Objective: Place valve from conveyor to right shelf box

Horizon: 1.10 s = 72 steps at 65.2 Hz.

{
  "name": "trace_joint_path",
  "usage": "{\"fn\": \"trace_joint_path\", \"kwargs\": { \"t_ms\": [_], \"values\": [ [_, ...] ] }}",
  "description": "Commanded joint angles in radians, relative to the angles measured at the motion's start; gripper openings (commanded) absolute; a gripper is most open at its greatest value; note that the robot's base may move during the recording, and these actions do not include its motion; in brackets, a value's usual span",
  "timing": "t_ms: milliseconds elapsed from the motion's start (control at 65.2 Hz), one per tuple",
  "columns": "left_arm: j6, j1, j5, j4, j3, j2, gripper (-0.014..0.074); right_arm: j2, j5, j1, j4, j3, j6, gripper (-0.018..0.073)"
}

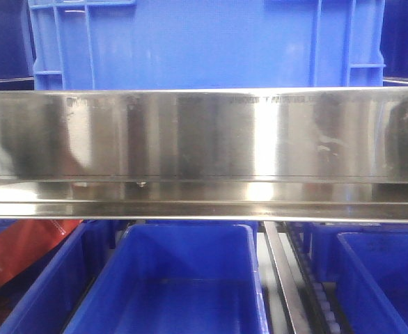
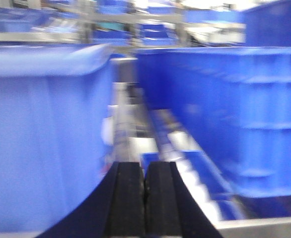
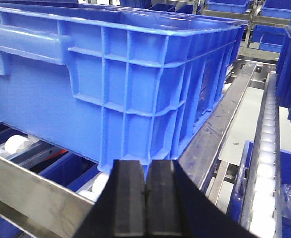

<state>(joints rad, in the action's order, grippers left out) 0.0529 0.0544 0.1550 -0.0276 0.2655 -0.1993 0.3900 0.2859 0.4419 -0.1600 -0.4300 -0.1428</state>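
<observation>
Shelving aisle, polished steel rail (image 1: 204,139) | large ribbed blue plastic crate (image 3: 115,84) above rail on rollers | left gripper (image 2: 145,198) pressed together, empty | right gripper (image 3: 146,198) together below crate, empty | no valve visible.

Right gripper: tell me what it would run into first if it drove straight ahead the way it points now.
Most likely the ribbed end wall of the blue crate, which fills the view directly ahead of the shut right gripper. How far off it is, the picture does not settle.

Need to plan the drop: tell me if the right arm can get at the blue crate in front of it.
Probably yes: the right gripper, jaws shut and empty, faces the near corner of the blue crate with nothing between them. The valve is not in view.
</observation>
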Motion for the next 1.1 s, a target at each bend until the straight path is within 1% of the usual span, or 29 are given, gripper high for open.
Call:
{"fn": "trace_joint_path", "kwargs": {
  "t_ms": [0,138,215,261,307,1089],
  "values": [
    [-0.005,-0.033,-0.020,0.002,-0.069,0.069,-0.0111,-0.006,-0.025,-0.005,0.008,0.003,-0.004,-0.0162],
    [-0.005,-0.044,-0.081,0.002,-0.206,0.172,-0.0111,-0.006,-0.025,-0.005,0.008,0.003,-0.004,-0.0162],
    [-0.005,-0.044,-0.113,0.002,-0.263,0.199,-0.0111,-0.006,-0.025,-0.005,0.008,0.003,-0.004,-0.0162],
    [-0.005,-0.044,-0.141,0.002,-0.266,0.199,-0.0111,-0.006,-0.025,-0.005,0.008,0.003,-0.004,-0.0162],
    [-0.005,-0.046,-0.091,0.002,-0.266,0.199,-0.0111,-0.006,-0.025,-0.005,0.008,0.003,-0.004,-0.0162],
    [-0.005,-0.053,-0.101,0.002,-0.266,0.199,-0.0111,-0.006,-0.032,-0.005,0.008,0.003,-0.004,-0.0162]
  ]
}}
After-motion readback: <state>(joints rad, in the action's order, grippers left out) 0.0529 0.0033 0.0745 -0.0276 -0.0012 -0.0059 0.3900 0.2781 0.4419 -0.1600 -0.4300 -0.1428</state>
